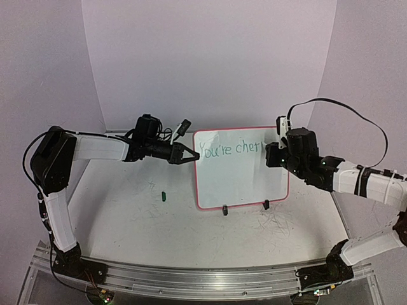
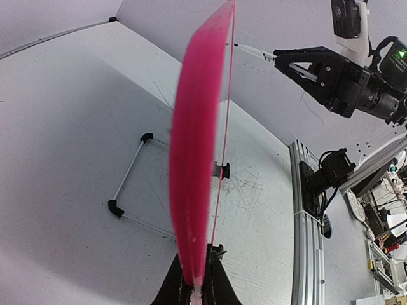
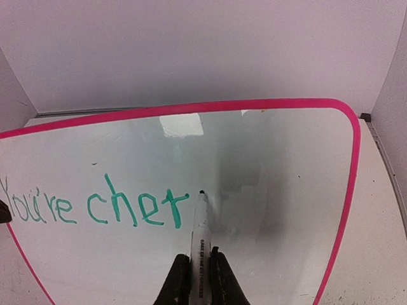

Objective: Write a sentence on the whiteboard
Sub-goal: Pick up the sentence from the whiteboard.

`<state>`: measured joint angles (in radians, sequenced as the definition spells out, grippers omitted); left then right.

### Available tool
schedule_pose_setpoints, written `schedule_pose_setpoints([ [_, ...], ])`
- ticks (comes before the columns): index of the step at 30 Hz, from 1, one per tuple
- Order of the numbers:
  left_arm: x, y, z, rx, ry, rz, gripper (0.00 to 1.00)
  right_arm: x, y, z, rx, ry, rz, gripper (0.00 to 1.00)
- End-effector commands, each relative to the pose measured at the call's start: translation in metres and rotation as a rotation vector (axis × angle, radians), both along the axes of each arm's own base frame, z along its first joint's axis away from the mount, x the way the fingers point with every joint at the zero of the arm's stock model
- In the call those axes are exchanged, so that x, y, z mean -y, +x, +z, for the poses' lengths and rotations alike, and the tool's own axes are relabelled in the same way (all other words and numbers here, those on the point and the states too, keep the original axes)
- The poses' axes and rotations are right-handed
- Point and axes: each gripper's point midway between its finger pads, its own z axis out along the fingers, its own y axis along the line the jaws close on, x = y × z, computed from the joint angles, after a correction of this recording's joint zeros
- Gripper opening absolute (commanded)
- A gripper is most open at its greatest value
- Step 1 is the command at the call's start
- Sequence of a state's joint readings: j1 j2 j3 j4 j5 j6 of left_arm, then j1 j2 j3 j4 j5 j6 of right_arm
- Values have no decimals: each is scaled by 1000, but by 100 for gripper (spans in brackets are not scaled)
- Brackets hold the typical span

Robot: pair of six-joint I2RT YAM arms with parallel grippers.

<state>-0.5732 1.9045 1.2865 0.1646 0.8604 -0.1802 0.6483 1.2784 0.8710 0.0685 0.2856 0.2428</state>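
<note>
The whiteboard (image 1: 238, 171), white with a pink frame, stands upright on two black feet at mid-table. My left gripper (image 1: 188, 154) is shut on its left edge; in the left wrist view the pink frame (image 2: 194, 159) runs up from between the fingers (image 2: 168, 289). My right gripper (image 1: 278, 147) is shut on a white marker (image 3: 200, 232), its tip at the board just right of the green writing. The sentence (image 3: 95, 206) reads "You're cher" in green on one line; it also shows in the top view (image 1: 229, 149).
A small green marker cap (image 1: 163, 196) lies on the table left of the board. Faint grey scribbles (image 1: 276, 222) mark the tabletop at front right. The board's wire stand (image 2: 130, 184) shows behind it. An aluminium rail (image 1: 203, 276) runs along the near edge.
</note>
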Motion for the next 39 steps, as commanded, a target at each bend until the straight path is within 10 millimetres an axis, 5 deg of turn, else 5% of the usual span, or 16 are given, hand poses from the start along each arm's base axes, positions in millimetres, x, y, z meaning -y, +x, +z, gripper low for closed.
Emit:
schedule_pose_setpoints([
  [1,-6,8,3,53,27,49,0,-10,13,31,71,48,9,0],
  [16,-5,8,4,56,27,49,0,5,11,10,25,41,-70,0],
  [24,-5,8,3,54,27,49,0,-1,-1,27,66,75,14,0],
  [39,-5,7,3,52,27,48,0,-2,1,19,50,72,7,0],
])
